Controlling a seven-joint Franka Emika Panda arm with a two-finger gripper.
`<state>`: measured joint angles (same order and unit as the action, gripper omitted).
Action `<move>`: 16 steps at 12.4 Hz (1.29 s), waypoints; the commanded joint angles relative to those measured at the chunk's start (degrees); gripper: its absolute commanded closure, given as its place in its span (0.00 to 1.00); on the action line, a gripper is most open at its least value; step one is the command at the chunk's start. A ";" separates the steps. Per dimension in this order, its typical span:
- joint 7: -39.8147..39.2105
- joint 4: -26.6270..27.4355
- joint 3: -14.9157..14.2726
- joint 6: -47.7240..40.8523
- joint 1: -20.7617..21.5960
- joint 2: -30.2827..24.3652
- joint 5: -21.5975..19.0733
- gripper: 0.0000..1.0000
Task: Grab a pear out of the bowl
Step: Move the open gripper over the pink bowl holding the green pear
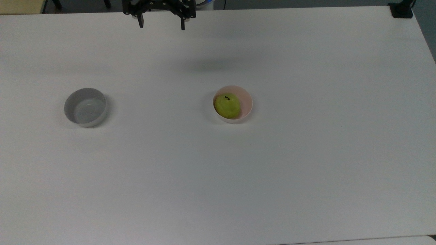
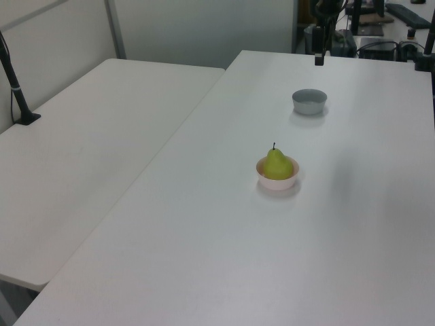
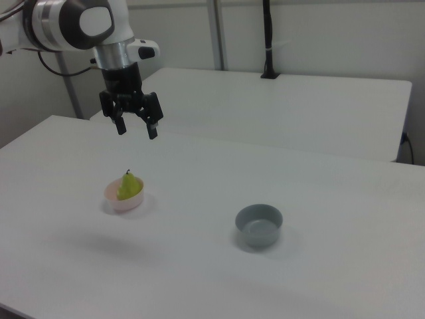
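From my remote station I see the end effector (image 3: 137, 129) hanging above the white desk (image 1: 306, 170), its two black fingers (image 1: 140, 21) spread wide with nothing between them. In the right view it sits above and slightly toward the right view's right of the bowl (image 3: 123, 201), well clear of it; in the top view it is at the upper edge, toward the top view's left of the bowl (image 1: 246, 103), and its soft shadow falls on the desk between the two. The pear (image 1: 227, 105) sits in the pale pink bowl, stem end up, filling most of the hollow and leaning toward the top view's left side of the rim. In the left view the pear (image 2: 277, 165) rises above the bowl's (image 2: 279, 183) edge, its dark stem pointing up. A grey bowl (image 1: 86, 107) stands on the same desk, well apart from the pink one, on the top view's left; it is upright with nothing in it. In the right view the grey bowl (image 3: 259, 225) lies to the right view's right of the pear. A second white desk (image 2: 81, 156) stands alongside, with a black post (image 3: 267, 40) fixed to it.
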<state>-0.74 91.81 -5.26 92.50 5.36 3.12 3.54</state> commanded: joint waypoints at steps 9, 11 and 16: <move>0.30 0.82 -0.98 -0.74 1.06 -1.27 -1.08 0.00; 0.04 0.82 -0.63 -0.65 1.23 -1.10 -1.25 0.00; 0.21 1.09 6.31 1.19 0.97 -0.13 -1.25 0.00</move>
<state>-0.78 91.97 -1.18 92.50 5.70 3.25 3.26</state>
